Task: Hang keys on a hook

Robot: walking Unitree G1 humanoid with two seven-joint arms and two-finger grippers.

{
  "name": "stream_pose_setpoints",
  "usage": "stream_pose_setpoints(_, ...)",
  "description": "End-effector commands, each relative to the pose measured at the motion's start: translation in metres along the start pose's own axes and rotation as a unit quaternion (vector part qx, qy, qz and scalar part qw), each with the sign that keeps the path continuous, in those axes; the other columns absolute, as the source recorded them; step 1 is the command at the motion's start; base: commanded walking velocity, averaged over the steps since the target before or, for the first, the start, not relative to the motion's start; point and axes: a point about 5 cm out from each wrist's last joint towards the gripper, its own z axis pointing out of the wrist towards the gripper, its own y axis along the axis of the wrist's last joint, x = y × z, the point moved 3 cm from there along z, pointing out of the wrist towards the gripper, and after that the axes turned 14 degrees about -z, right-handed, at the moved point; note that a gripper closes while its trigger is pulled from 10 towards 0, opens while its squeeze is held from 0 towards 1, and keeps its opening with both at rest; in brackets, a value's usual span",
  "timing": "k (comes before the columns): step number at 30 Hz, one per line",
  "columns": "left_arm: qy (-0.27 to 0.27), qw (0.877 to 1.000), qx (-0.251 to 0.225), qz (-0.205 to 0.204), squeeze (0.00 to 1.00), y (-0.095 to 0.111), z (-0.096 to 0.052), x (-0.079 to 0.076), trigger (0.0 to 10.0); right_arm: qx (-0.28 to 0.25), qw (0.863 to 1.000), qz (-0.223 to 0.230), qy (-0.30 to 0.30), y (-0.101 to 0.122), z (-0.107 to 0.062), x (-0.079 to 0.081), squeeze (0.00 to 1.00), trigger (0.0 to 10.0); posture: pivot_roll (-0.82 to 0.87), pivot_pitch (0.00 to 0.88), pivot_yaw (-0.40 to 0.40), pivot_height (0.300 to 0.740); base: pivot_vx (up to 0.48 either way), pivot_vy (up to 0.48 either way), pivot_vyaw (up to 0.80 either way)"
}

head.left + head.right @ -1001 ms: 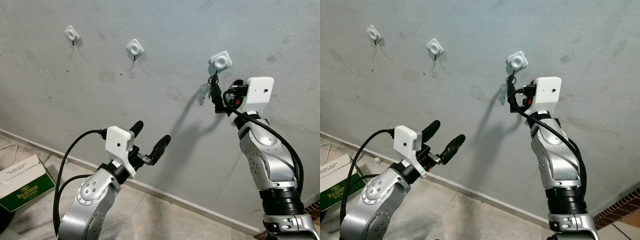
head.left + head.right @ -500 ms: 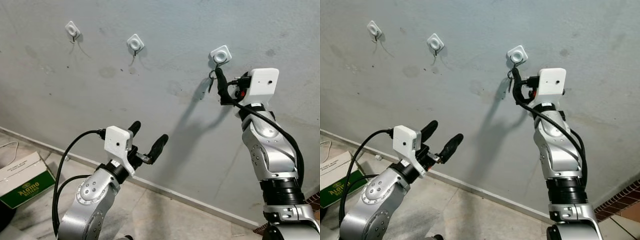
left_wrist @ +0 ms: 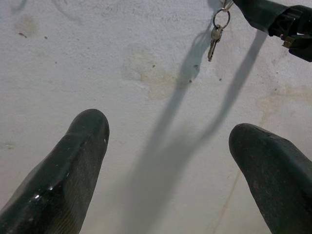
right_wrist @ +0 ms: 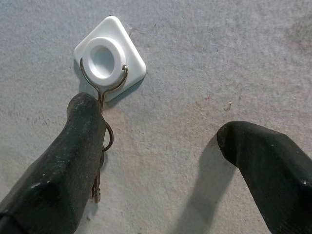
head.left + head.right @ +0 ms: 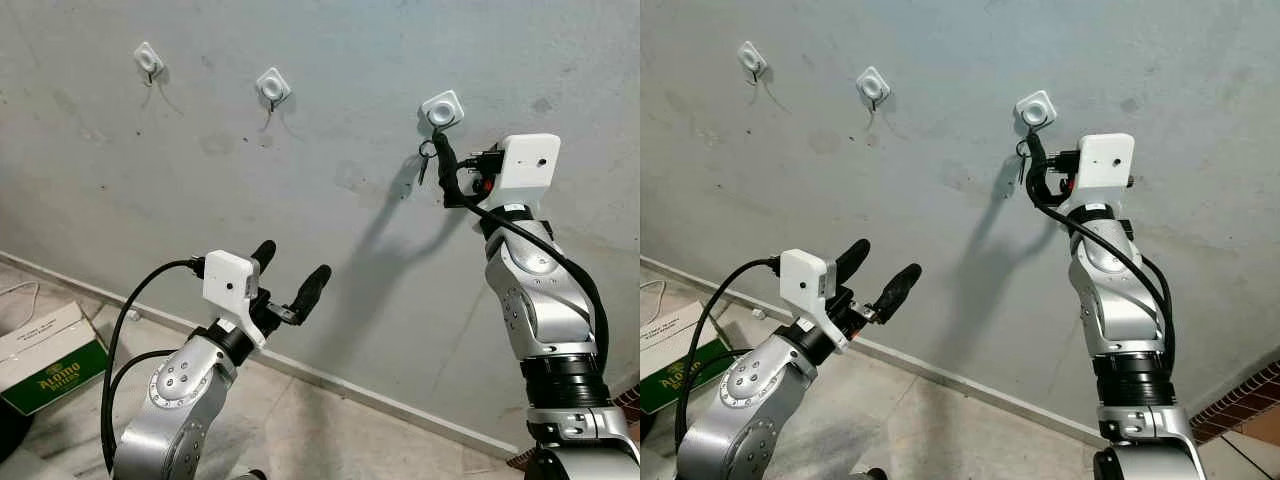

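A grey plastered wall (image 5: pixel 330 120) is faced, and three white square hook mounts are fixed on it in a row. The rightmost hook (image 5: pixel 442 109) carries the keys (image 5: pixel 424 158): in the right wrist view the key ring (image 4: pixel 108 139) is seen hanging from the wire hook below the white mount (image 4: pixel 109 57), with a key dangling under it against the wall. In the left wrist view the same ring and key (image 3: pixel 214 39) are seen hanging freely, and a shadow is cast down the plaster.

The right gripper (image 5: pixel 447 170) is raised to the wall just below and beside that hook. Its fingers are spread apart, and nothing is held between them; one black finger (image 4: pixel 63 175) lies just in front of the ring and key, while the other is set well apart from them. Whether that finger touches the ring cannot be told.

The left gripper (image 5: pixel 288 275) is held lower, away from the wall, with its two fingers (image 3: pixel 68 165) parted and nothing between them.

The two other hooks (image 5: pixel 271 87) and (image 5: pixel 148 60) are seen further to the left. On the floor at the lower left, a green and white cardboard box (image 5: pixel 45 365) is placed near the skirting.
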Motion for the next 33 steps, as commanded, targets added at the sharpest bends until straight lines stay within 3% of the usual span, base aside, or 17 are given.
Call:
stream_pose_setpoints(1,0.004,1.0,0.001,0.0,0.0,0.001,-0.001,0.001,10.0,0.012,1.0,-0.002,-0.008,-0.007,0.0,-0.008,0.0,10.0,-0.01,0.066,0.039,0.74,0.0,0.0,0.0)
stream_pose_setpoints(12,0.003,1.0,0.002,0.0,0.0,0.0,-0.001,0.0,10.0,0.035,0.999,-0.004,0.028,-0.018,-0.003,0.005,0.0,10.0,-0.01,0.067,0.035,0.74,0.0,0.0,0.0)
stream_pose_setpoints(23,0.022,1.0,-0.009,-0.002,0.0,0.005,-0.001,0.006,10.0,0.004,1.0,-0.027,0.013,-0.005,-0.007,-0.004,0.0,10.0,-0.02,0.066,0.034,0.74,0.0,0.0,0.0)
stream_pose_setpoints(33,0.069,0.997,-0.014,-0.042,0.0,0.005,0.0,0.018,10.0,0.005,0.999,-0.045,0.022,-0.005,-0.028,-0.005,0.0,10.0,-0.02,0.069,0.034,0.74,0.0,0.0,0.0)
